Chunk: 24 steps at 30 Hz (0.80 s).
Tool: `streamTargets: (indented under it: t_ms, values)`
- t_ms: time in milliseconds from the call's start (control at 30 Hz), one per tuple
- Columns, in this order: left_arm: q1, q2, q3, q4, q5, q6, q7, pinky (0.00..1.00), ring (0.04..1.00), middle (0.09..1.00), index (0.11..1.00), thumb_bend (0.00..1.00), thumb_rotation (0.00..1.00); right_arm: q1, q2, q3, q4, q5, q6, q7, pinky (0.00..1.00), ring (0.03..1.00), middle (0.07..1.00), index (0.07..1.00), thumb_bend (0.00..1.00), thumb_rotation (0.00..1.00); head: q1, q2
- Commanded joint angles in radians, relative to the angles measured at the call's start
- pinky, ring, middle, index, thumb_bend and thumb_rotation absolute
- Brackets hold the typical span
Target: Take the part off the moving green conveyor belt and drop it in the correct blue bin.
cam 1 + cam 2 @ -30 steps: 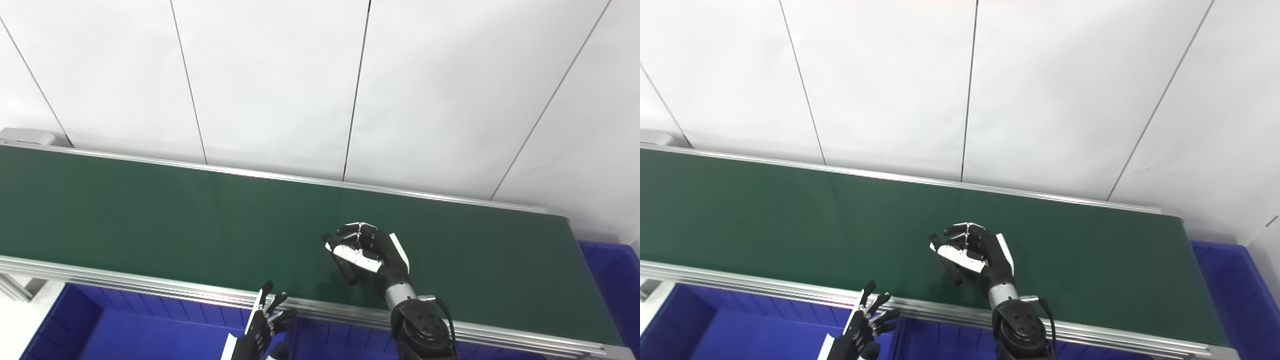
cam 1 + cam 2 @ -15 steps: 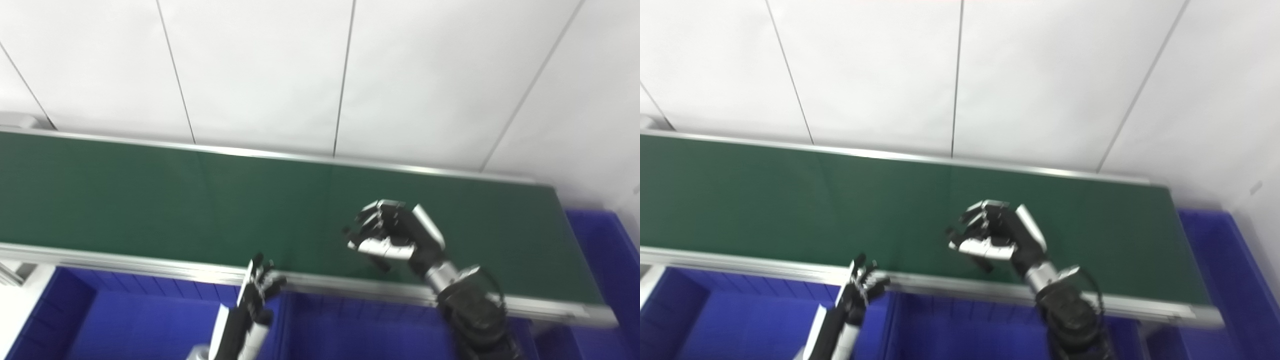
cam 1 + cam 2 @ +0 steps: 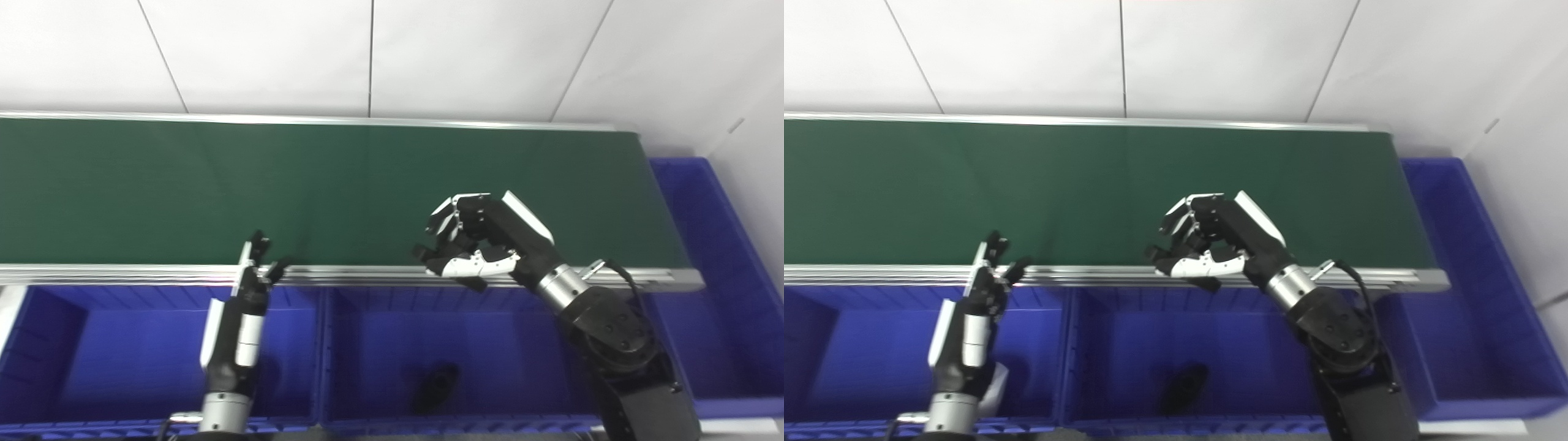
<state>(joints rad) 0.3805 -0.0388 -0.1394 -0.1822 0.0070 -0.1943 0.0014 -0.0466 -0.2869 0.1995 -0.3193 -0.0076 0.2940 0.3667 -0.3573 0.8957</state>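
My right hand (image 3: 481, 245) hangs at the near rail of the green belt (image 3: 184, 184), fingers curled tight. I judge a dark part (image 3: 474, 283) sits pinched under the thumb, though it is mostly hidden. A dark piece (image 3: 436, 384) already lies in the middle blue bin (image 3: 367, 343) below. To do this well, I bring the hand out past the rail, stop over bare bin floor, then spread the fingers. My left hand (image 3: 989, 278) waits, fingers loosely apart, holding nothing.
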Motion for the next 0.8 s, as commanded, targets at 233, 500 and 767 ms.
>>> streamTargets:
  t_ms: [233,500,767]
  values:
    - [-0.008,0.017,0.019,-0.096,-0.058,0.064,-0.034,0.90,0.862,1.000,1.000,0.64,1.00,0.095,0.006,0.027,-0.144,0.025,0.047,0.003,0.14,0.193,0.300,0.489,0.50,0.14,-0.015,0.039]
    - [0.001,0.030,0.020,-0.129,-0.076,0.097,-0.040,0.90,0.878,1.000,1.000,0.62,1.00,0.171,0.006,0.066,-0.128,-0.008,0.011,-0.012,0.15,0.210,0.313,0.488,0.50,0.14,-0.007,0.051]
    - [0.011,0.040,0.021,-0.139,-0.055,0.093,-0.045,0.88,0.878,1.000,1.000,0.65,1.00,0.193,-0.006,0.061,-0.041,-0.122,-0.130,-0.065,0.17,0.228,0.317,0.487,0.50,0.14,0.002,0.048]
